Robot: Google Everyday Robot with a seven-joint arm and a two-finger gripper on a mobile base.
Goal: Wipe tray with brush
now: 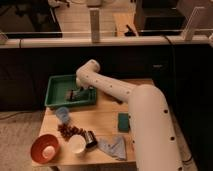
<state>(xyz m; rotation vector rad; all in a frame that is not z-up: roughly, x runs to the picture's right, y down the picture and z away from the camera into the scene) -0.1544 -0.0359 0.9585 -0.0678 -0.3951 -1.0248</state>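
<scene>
**Table stock, one camera view: hand in green tray**

Camera view, looking down on a wooden table (100, 119) from the robot's side.

- Tray (58, 86): green, shallow, rectangular, with a raised rim. It lies flat at the far left corner of the table.
- Arm (120, 92): white and thick. It comes in from the lower right, crosses the table and bends down over the tray's right half.
- Hand (80, 92): inside the tray's outline, low over its floor near the right-hand wall. It is dark and partly covered by the wrist. Whether it is open, closed or gripping cannot be told.
- Brush (74, 94): a small dark blocky shape inside the tray's outline, right at the tip of the hand. Contact between the two cannot be made out.
- Blue cup (62, 114): upright on the table, just in front of the tray's near rim.
- Brown clump (70, 131): a loose reddish-brown heap between the blue cup and the white cup.
- Orange bowl (36, 145): round with a pale inside, at the near left corner.
- White cup (77, 144): upright, just right of the bowl.
- Black-and-silver cylinder (90, 138): lying down, touching or just beside the white cup.
- Cloth (114, 147): blue-grey and crumpled, near the front edge.
- Sponge (123, 121): small dark-green square lying beside the arm, well apart from the tray.
</scene>
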